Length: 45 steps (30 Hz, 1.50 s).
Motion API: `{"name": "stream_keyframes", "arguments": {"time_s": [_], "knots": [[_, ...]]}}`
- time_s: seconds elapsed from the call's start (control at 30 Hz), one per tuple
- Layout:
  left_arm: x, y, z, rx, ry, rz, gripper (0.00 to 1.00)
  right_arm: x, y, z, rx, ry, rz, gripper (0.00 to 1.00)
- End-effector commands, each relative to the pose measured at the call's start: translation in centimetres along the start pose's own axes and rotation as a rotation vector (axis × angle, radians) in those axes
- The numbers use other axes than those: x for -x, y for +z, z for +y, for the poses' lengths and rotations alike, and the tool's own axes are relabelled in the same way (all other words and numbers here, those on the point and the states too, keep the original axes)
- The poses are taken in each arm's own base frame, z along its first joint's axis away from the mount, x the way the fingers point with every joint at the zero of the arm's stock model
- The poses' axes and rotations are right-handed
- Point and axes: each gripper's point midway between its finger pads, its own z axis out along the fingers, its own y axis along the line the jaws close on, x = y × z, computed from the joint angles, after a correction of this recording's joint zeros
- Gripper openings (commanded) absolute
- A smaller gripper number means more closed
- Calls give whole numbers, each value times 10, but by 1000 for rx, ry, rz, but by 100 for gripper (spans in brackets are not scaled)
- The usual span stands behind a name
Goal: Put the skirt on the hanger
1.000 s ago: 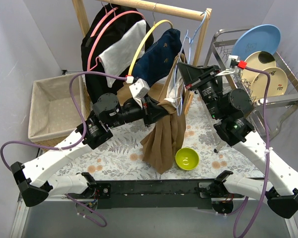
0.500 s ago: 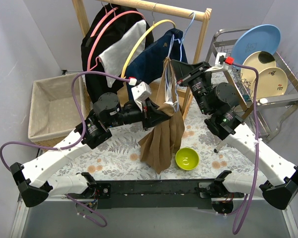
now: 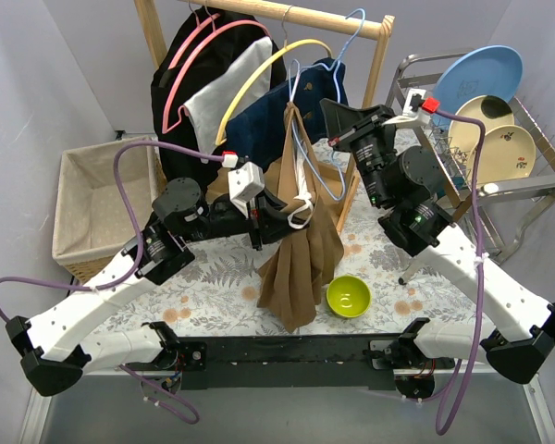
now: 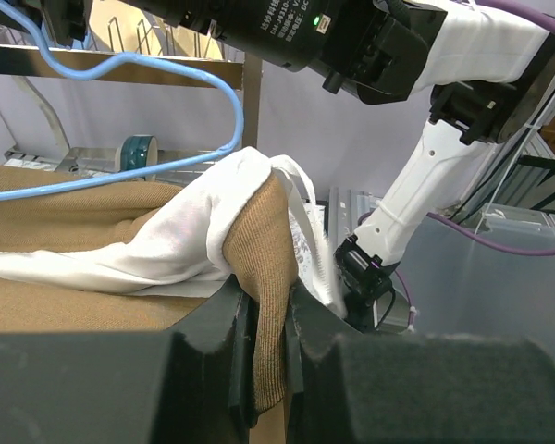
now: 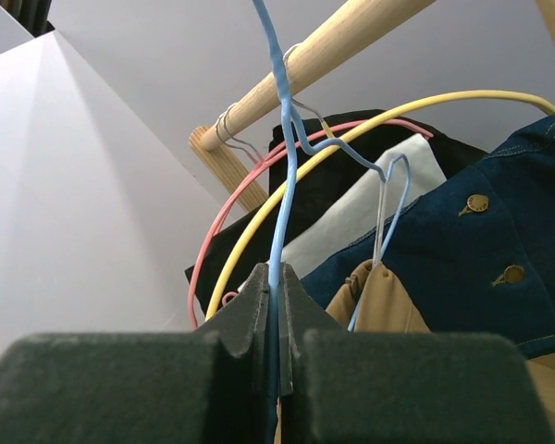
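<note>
The brown skirt with a white lining hangs from the blue wire hanger, drooping down to the table. My left gripper is shut on a fold of the skirt's brown waistband. My right gripper is shut on the blue hanger wire and holds it up by the wooden rail. The hanger's hook is at the rail's right end. In the right wrist view the skirt's top hangs on the hanger below the rail.
The rail carries a black garment on pink hangers, a white cloth, a yellow hanger and a denim garment. A green bowl sits on the floral mat. A cloth basket stands left, a dish rack with plates right.
My right gripper has lifted the blue hanger up and left toward the rail; its hook now reaches the rail. The skirt hangs straighter. My left arm has shifted back with the waistband.
</note>
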Motion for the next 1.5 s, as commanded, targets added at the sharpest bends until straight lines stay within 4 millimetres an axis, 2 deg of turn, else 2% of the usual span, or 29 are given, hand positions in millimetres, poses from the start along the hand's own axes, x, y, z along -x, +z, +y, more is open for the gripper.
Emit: {"name": "stream_keyframes", "arguments": {"time_s": [0.0,0.03,0.13,0.2,0.27,0.33,0.37,0.4,0.47,0.5,0.53,0.57,0.6,0.63,0.67,0.7,0.73,0.77,0.8,0.83,0.9,0.93,1.07,1.17,1.27,1.37,1.4,1.47], "knots": [[27,-8,-32,-117,56,-60,0,41,5,8,-17,1,-164,1],[37,-7,-33,-120,71,-73,0,37,3,15,-14,10,-157,1],[37,-4,-36,-148,65,-45,0,39,1,23,11,4,-171,1],[32,-6,-29,-101,56,-27,0,43,-2,35,62,-9,-148,1],[21,-14,-19,-26,45,-10,0,64,-14,58,150,-18,-146,1],[23,-25,-4,98,38,-30,0,75,-30,72,205,-39,-92,1],[19,-27,2,138,29,-28,0,95,-38,83,224,-33,-97,1],[21,-31,5,168,30,-41,0,86,-43,79,205,-66,-21,1],[34,-39,14,241,37,-84,0,95,-62,88,255,-68,26,1],[38,-41,16,258,40,-94,0,89,-71,85,247,-73,86,1],[43,-42,22,293,41,-106,0,93,-83,91,283,-66,113,1],[53,-41,23,305,50,-122,0,92,-91,91,291,-65,139,1],[57,-41,26,320,53,-125,0,87,-100,90,301,-66,180,1],[61,-40,29,336,54,-123,0,93,-117,97,354,-58,198,1],[61,-37,39,378,51,-114,0,90,-124,95,358,-63,232,1],[77,-39,40,396,60,-142,0,98,-134,101,392,-59,234,1],[81,-39,43,414,57,-144,0,105,-149,110,448,-63,247,1],[87,-42,48,449,59,-158,0,106,-157,108,448,-70,270,1],[101,-46,46,457,63,-187,0,109,-167,115,495,-70,289,1],[107,-48,46,467,66,-201,0,123,-183,127,562,-63,288,1],[122,-54,43,475,73,-231,0,125,-200,134,614,-60,332,1],[134,-58,38,470,79,-253,0,134,-213,142,665,-55,336,1],[159,-73,33,499,81,-309,0,134,-238,144,702,-8,416,1],[175,-88,29,525,83,-358,0,128,-250,135,671,2,474,1],[190,-103,24,548,89,-405,0,131,-263,123,647,-10,461,1],[202,-113,20,562,93,-424,0,145,-276,120,648,-11,422,1],[205,-116,19,565,95,-429,0,156,-284,122,665,-7,394,1],[204,-120,21,588,98,-413,0,166,-290,124,672,7,374,1]]}}
